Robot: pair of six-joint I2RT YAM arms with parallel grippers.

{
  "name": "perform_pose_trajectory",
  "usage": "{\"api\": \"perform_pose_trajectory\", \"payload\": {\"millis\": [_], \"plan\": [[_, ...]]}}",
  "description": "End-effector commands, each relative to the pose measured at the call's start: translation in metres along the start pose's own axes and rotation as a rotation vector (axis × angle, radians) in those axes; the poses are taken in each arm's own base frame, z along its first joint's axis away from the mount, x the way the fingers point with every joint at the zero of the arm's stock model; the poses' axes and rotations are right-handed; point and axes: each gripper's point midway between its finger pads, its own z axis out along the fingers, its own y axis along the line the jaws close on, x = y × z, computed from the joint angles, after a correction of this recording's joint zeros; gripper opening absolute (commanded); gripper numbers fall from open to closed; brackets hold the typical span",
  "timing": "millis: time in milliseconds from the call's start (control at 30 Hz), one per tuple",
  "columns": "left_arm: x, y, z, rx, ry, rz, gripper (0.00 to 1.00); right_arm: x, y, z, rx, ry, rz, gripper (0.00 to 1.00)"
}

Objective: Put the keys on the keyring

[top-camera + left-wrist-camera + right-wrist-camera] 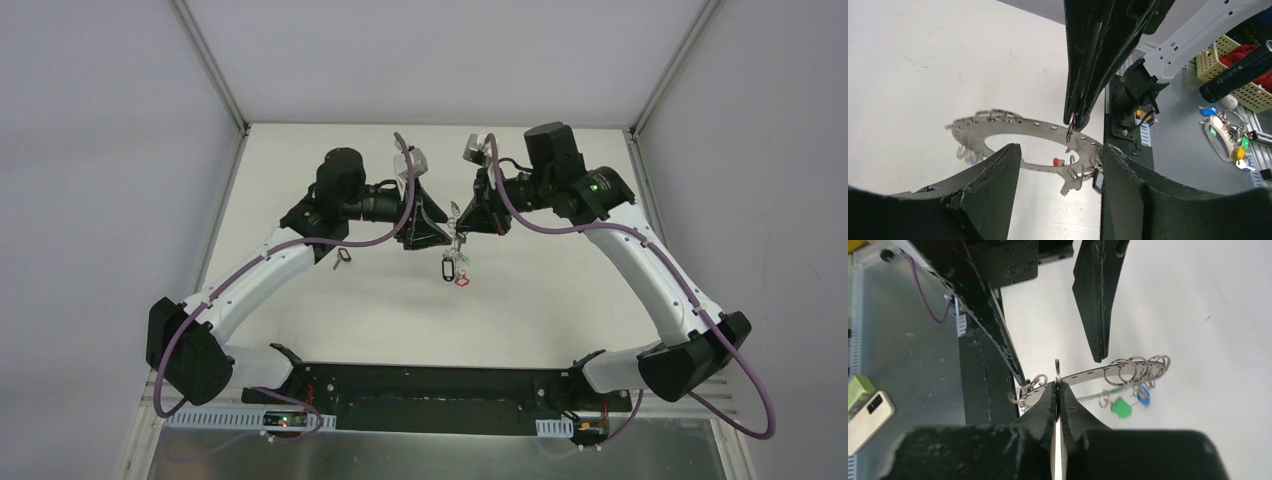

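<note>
The keyring [455, 240] is a flat grey metal hoop with holes, held in the air between both arms. In the left wrist view my left gripper [1060, 155] is open and empty, the hoop beyond its spread fingers. A silver key [1070, 182], a black tag [1098, 180] and a red tag [1058, 161] hang from it. My right gripper [1058, 385] is shut on a small split ring [1057, 367] at the hoop's [1088, 374] edge. Green [1120, 407] and blue [1144, 396] tags dangle there. One loose key [343, 255] lies on the table under the left arm.
The black base plate [430, 385] runs along the near edge. White walls enclose the table. Off the table are a yellow basket [1228, 55], another bunch of keys [1228, 137] and a phone [868, 417].
</note>
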Motion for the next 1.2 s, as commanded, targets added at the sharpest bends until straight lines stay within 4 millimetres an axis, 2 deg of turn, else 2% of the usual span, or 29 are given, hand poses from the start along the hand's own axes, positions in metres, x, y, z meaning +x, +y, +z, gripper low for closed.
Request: {"api": "perform_pose_trajectory", "payload": {"millis": [0,300,533,867,1167], "plan": [[-0.012,-0.005,-0.007,0.0,-0.026,0.14,0.62,0.017,-0.004,-0.002,0.069,0.125,-0.052,0.0],[-0.008,-0.012,0.001,0.078,-0.005,0.173,0.53,0.021,-0.003,0.005,0.064,0.176,-0.07,0.0],[-0.001,-0.009,0.01,0.115,0.022,0.204,0.46,0.021,0.001,0.009,0.027,0.172,-0.062,0.0],[-0.003,-0.009,0.014,0.137,0.019,0.205,0.34,0.026,0.003,0.014,0.0,0.175,-0.047,0.0],[-0.001,-0.01,0.015,0.148,0.021,0.19,0.09,0.024,0.002,0.014,-0.002,0.163,-0.037,0.0]]}}
